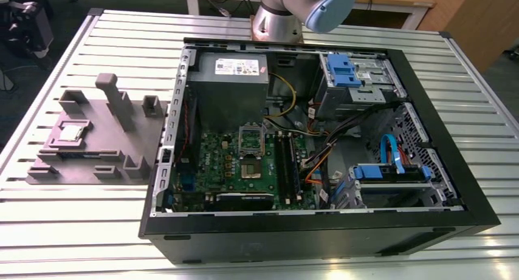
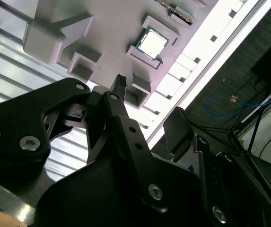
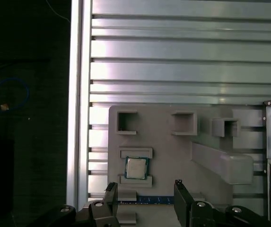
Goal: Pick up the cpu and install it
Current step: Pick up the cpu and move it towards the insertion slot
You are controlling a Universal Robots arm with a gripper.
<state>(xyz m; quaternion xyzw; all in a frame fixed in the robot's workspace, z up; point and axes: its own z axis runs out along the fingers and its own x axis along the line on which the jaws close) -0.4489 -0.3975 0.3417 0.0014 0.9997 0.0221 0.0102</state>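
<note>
The cpu (image 3: 136,168) is a small silvery square chip. It lies flat in a recess of the grey holder block (image 3: 173,146), between two low ridges. In the second wrist view the cpu (image 2: 152,43) sits in that same recess. In the exterior view the cpu (image 1: 72,132) rests on the holder block (image 1: 97,140) at that view's left. My gripper (image 3: 145,191) is open, its two black fingers apart and nothing between them. It hangs well above the block, off to the side of the cpu, and appears in the second wrist view as the gripper (image 2: 149,106).
An open computer case (image 1: 454,189) lies on the slatted metal table (image 1: 65,231), with a green motherboard (image 1: 243,164), a grey power supply box (image 1: 231,79) and blue-tabbed drive bays (image 1: 389,174) inside. The arm's base (image 1: 276,22) stands behind the case. The table edge (image 3: 76,94) runs beside the block.
</note>
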